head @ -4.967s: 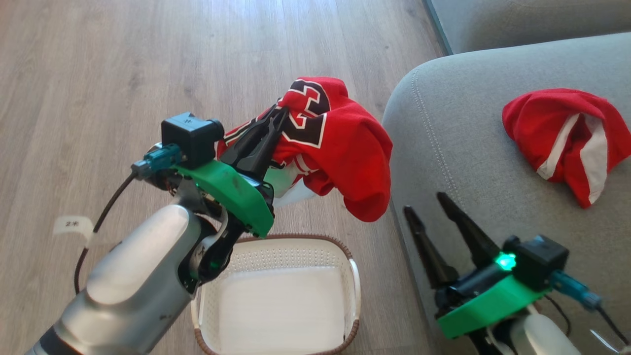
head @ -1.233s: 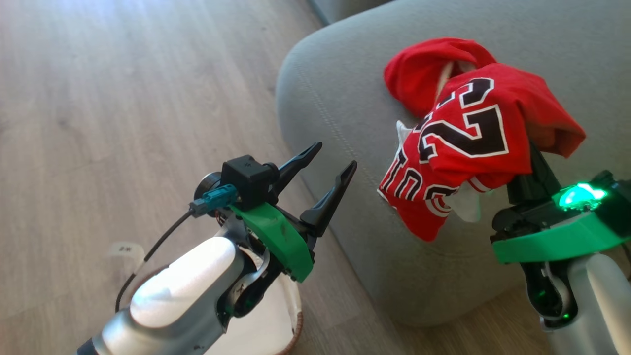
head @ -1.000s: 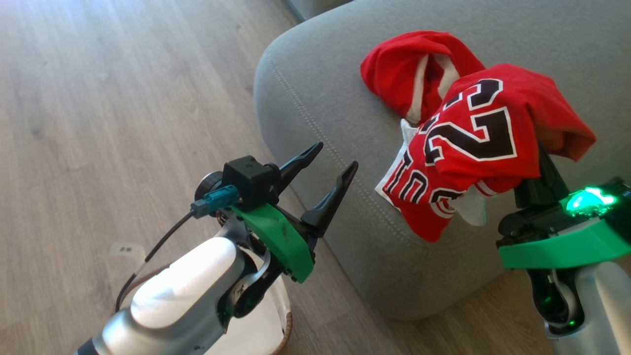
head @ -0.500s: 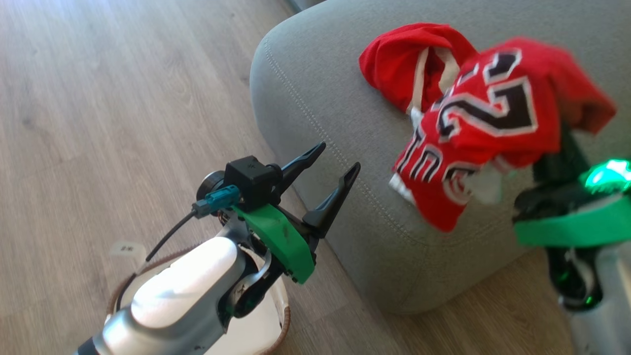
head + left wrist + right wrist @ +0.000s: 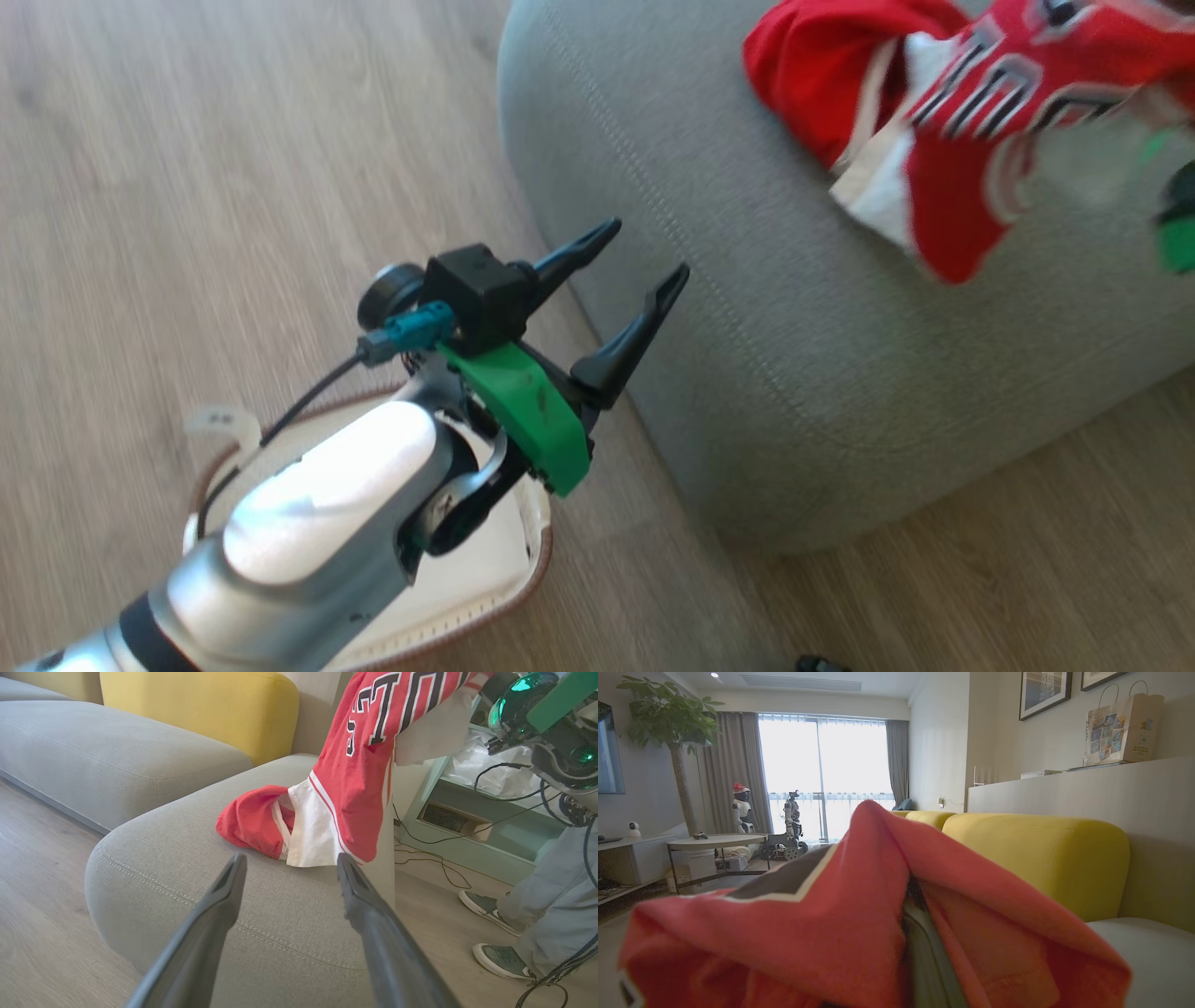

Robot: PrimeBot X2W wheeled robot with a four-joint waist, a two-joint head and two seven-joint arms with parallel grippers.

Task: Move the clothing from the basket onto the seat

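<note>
My right pincer (image 5: 920,938) is clamped on the red jersey (image 5: 359,788), draped over it above the grey seat (image 5: 747,327). Best to lower until cloth settles, then release. My left pincer (image 5: 646,250) stands wide, empty, above the seat's edge.

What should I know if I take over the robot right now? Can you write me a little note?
The left gripper is open and holds nothing, near the corner of the seat.
The right gripper is shut on the jersey, which hangs over the seat.
The basket sits on the floor under the left arm.
Done: one red garment lies on the seat.
Left: lower the jersey onto the seat and let go.
</note>
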